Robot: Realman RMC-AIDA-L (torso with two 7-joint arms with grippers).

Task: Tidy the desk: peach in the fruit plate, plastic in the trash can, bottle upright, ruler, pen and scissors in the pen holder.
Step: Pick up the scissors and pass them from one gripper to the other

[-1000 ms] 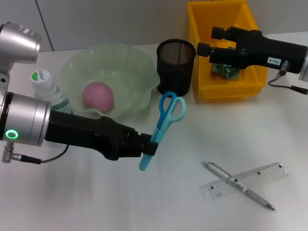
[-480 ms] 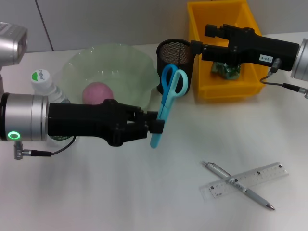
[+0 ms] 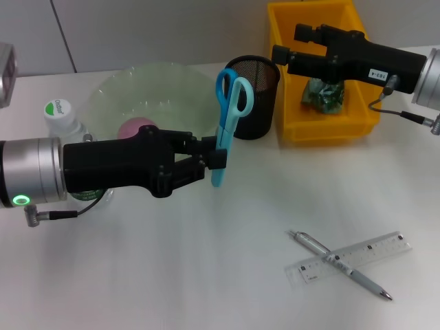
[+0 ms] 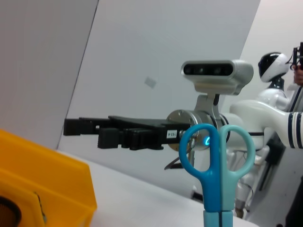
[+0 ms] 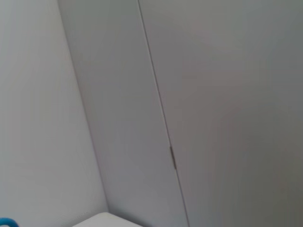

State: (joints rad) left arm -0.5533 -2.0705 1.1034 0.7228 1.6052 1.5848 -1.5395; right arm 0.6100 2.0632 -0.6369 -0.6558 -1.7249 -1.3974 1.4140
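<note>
Scissors, blue plastic loop handles uppermost: we note our left gripper clamped on the blades, beside the black mesh pen holder. Right gripper: fingers open.

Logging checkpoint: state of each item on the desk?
scissors: closed, held upright by left gripper
peach: in fruit plate
bottle: upright, capped
plastic: in trash can
pen: lying across ruler
pen holder: upright
right gripper: over trash can
</note>
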